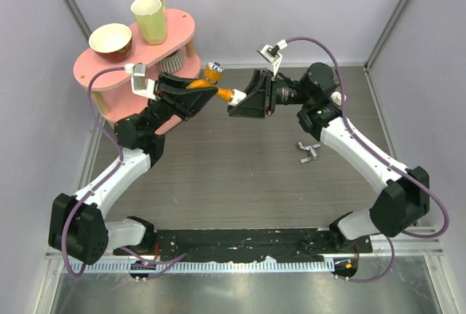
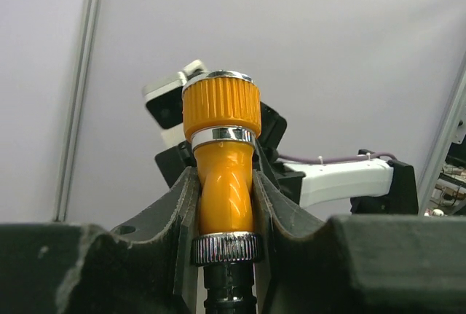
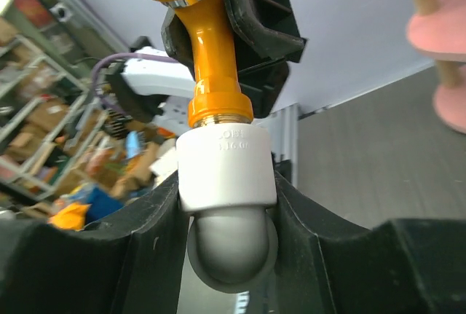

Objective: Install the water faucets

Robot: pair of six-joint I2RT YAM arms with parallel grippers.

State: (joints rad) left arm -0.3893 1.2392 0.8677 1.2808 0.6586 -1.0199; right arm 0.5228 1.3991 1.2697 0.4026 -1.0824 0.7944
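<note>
Nearest us, a small silver piece (image 1: 309, 152) lies on the bench (image 1: 218, 183). Farther on, in mid-air, our left pincer (image 2: 224, 183) pinches the orange tap (image 2: 221, 114). Our right pincer (image 3: 228, 208) pinches the white pipe fitting (image 3: 226, 165) joined to it.

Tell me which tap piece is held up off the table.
The orange tap, clamped in the left tool, its white fitting in the right tool. The small silver tap piece lies loose on the table.
</note>
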